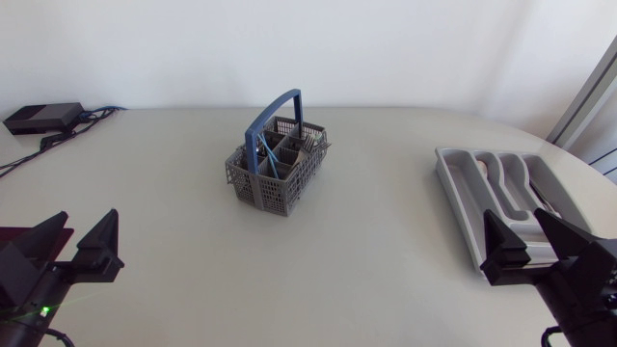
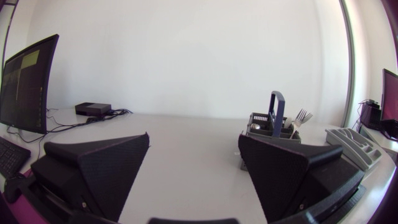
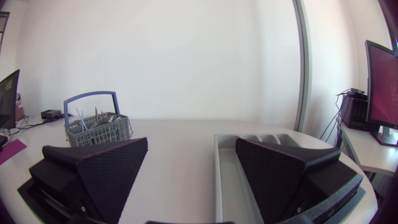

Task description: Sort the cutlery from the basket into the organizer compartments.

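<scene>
A grey cutlery basket [image 1: 277, 170] with a blue handle stands at the middle of the table, with cutlery upright in it. The same basket [image 2: 270, 127] lies ahead of my left gripper [image 2: 194, 155], a fork sticking out of it. From the right wrist the basket [image 3: 98, 129] is far ahead, off to one side. The grey organizer [image 1: 501, 188] lies at the right, and its compartments [image 3: 231, 174] lie mostly beyond the right gripper's right-hand finger. My left gripper [image 1: 82, 247] rests open near the front left. My right gripper [image 1: 528, 241] is open over the organizer's near end.
A black box [image 1: 42, 117] with cables sits at the table's far left corner, also seen as the box [image 2: 93, 109] ahead of the left gripper. Bare tabletop [image 1: 366, 251] spreads between the basket, the organizer and both arms.
</scene>
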